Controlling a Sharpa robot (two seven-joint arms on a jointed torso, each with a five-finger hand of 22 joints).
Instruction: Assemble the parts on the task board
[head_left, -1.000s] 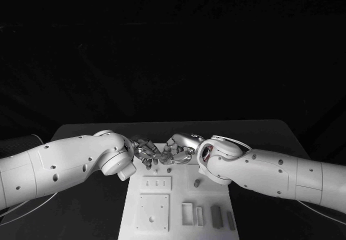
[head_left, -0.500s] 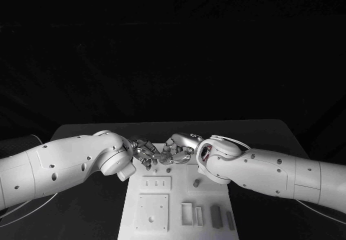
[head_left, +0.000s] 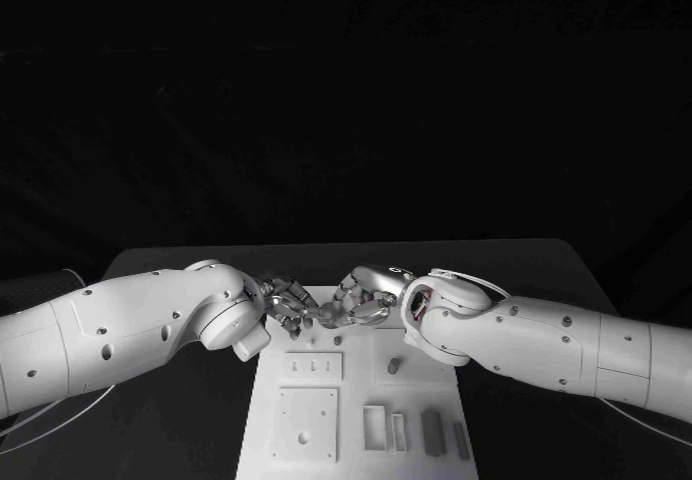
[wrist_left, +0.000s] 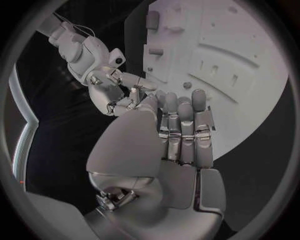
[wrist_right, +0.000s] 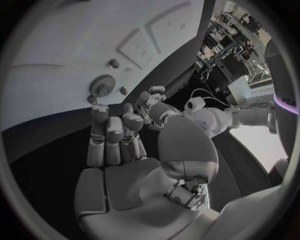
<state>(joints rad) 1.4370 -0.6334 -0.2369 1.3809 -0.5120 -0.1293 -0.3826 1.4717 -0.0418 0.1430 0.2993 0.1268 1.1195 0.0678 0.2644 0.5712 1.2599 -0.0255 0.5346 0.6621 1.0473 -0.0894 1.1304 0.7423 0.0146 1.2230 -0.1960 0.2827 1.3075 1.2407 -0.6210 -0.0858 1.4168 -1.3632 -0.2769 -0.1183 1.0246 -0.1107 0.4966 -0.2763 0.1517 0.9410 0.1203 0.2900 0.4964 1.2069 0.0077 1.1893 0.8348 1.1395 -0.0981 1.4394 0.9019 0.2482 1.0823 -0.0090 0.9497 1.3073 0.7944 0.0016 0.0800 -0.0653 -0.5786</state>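
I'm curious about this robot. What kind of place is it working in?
Probably a robotics lab: two hands, left and right, meet over a white task board on a black table, with cluttered shelves behind.

A robotics lab: black table, cluttered equipment racks behind.

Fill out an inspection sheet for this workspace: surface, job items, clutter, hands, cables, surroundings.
Surface: black table, bare where visible.
Job's things: white task board at centre; small grey parts along its near edge, a gear at its far end.
Clutter: nothing seen.
Hands: left hand and right hand meet fingertip to fingertip over the board's far end; whether either holds anything cannot be told.
Cables: a thin one under the left arm.
Surroundings: dark backdrop.
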